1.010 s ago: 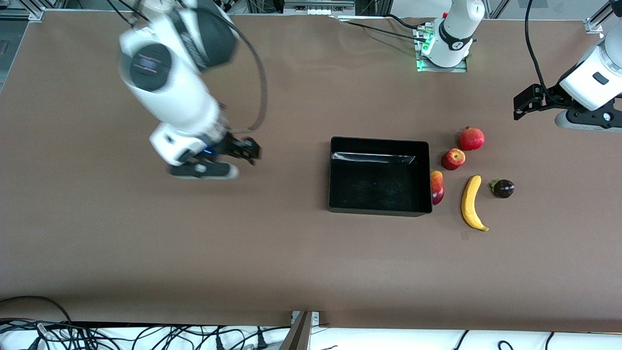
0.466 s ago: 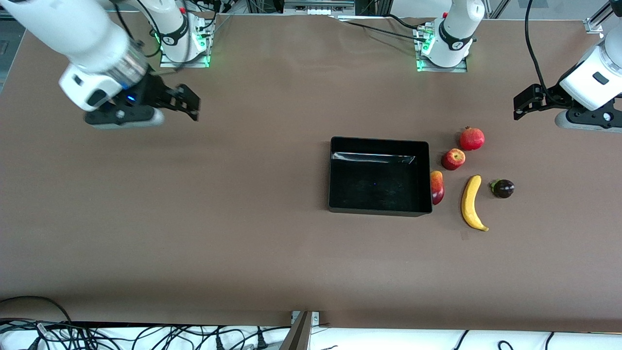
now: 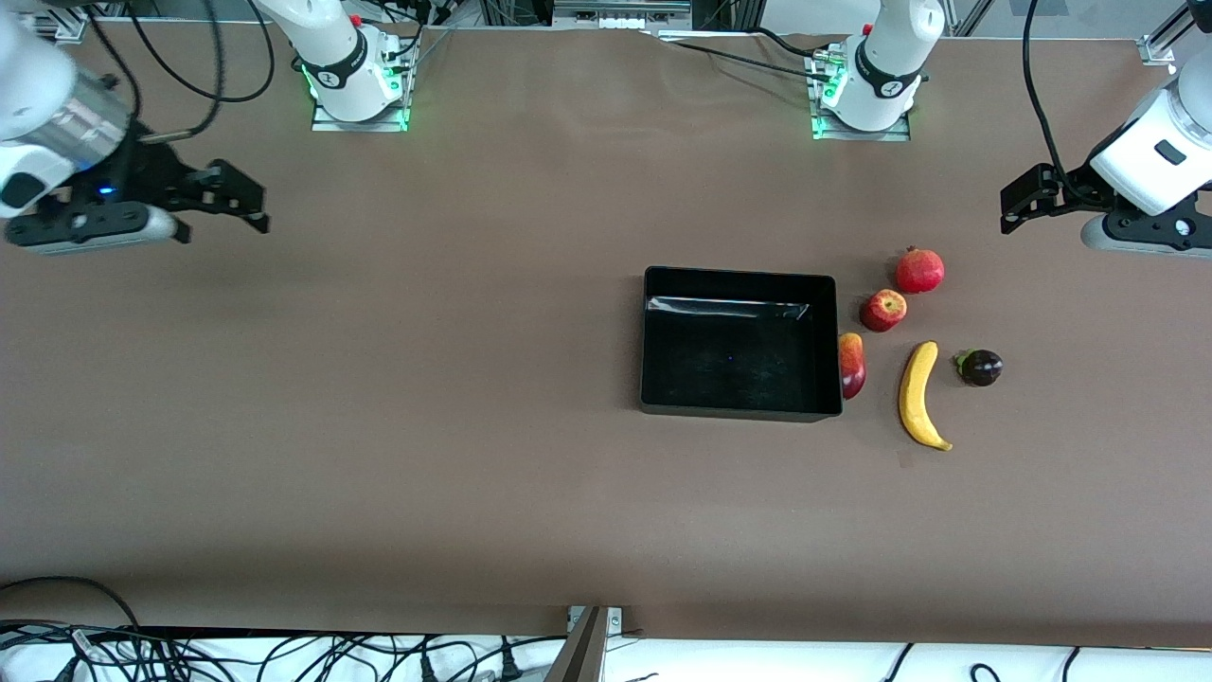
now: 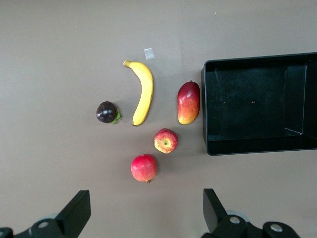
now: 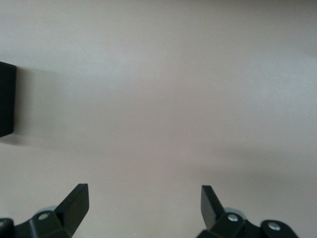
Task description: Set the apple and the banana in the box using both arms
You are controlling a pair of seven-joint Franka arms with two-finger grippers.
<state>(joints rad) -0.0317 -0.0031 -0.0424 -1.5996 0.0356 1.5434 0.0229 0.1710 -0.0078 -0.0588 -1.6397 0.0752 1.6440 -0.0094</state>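
1. Right gripper (image 3: pixel 227 199) has been swung away from the shallow black plastic box (image 3: pixel 739 409) to the table edge at the right arm's end; jaws fully spread, nothing held.
2. Left gripper (image 3: pixel 1018 201) is parked over bare table at the left arm's end, jaws wide, empty.
3. Small red-yellow apple (image 3: pixel 882 310) and long curved yellow banana (image 3: pixel 917 395) lie on the table between the left gripper and the box, outside the box.

light: even, bright | glare: box (image 3: pixel 739 303) wall | shadows: soft
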